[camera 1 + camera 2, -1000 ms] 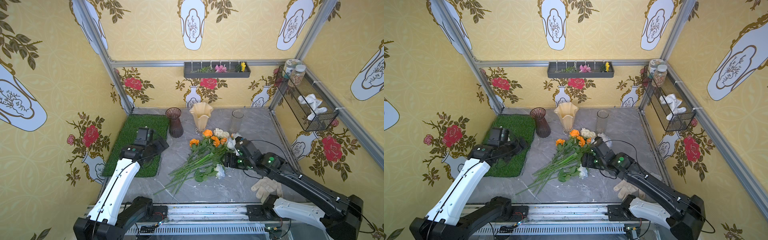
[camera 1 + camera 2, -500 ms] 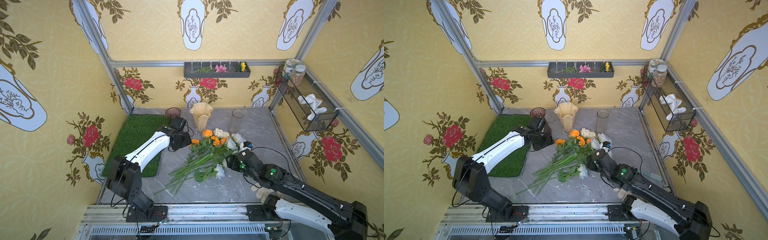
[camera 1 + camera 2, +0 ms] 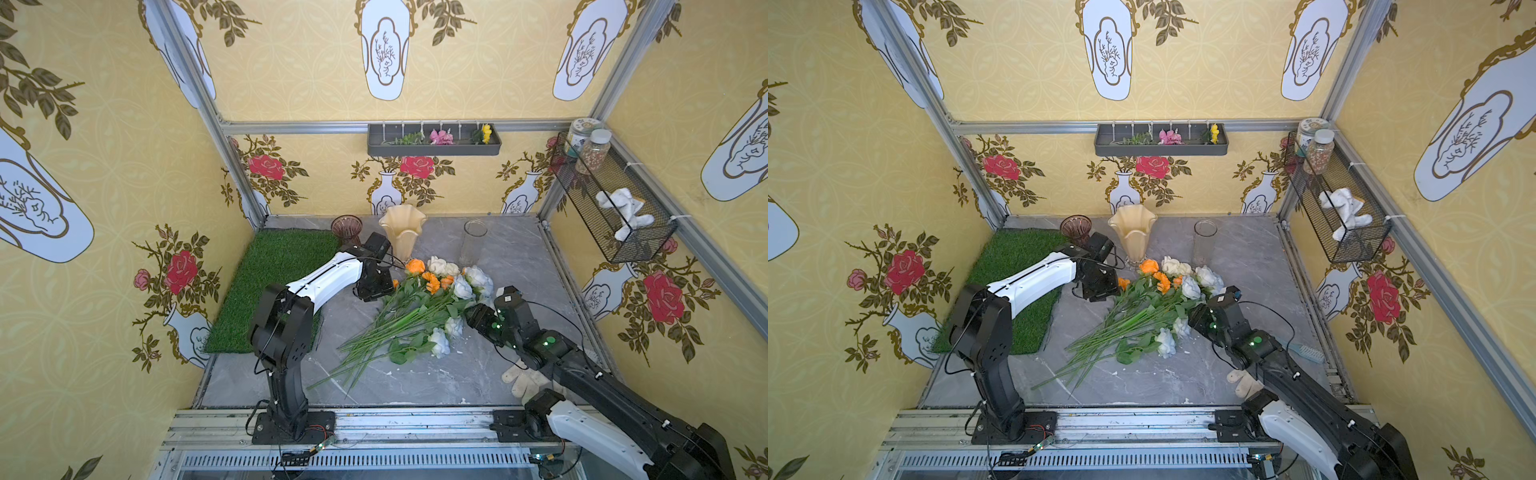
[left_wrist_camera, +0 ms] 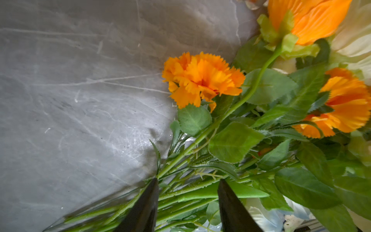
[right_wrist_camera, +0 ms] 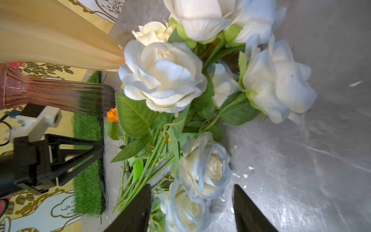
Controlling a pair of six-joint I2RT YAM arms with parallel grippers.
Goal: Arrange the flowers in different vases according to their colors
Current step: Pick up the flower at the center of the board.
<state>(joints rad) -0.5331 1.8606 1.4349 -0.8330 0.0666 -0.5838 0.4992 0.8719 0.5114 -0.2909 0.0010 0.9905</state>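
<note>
Nearest the front edge of the grey table, the cut ends of the flowers are fanned out. The whole mixed bunch is laid flat with its heads turned toward the back, so nothing is judged to be sorted yet.

A little further in, the right gripper is lowered at the bunch's right flank. Its jaws are spread, and a pale-blue-tinted rose lies just beyond the fingertips; nothing is pinched. This side is probably chosen because the white and blue heads are gathered there.

Across the bunch, the left gripper is set low over the stems below an orange marigold. Its jaws are parted and several green stems are straddled at once, with a gap left, so no grip is made. The orange heads are clustered on this flank, which would explain the approach. Since several stems are bracketed, one may need to be isolated before the jaws are closed.

At the back, a dark purple vase, a cream ruffled vase and a clear glass cylinder are stood upright in a row. No stems are seen in them, and one is presumably meant for each colour.
</note>
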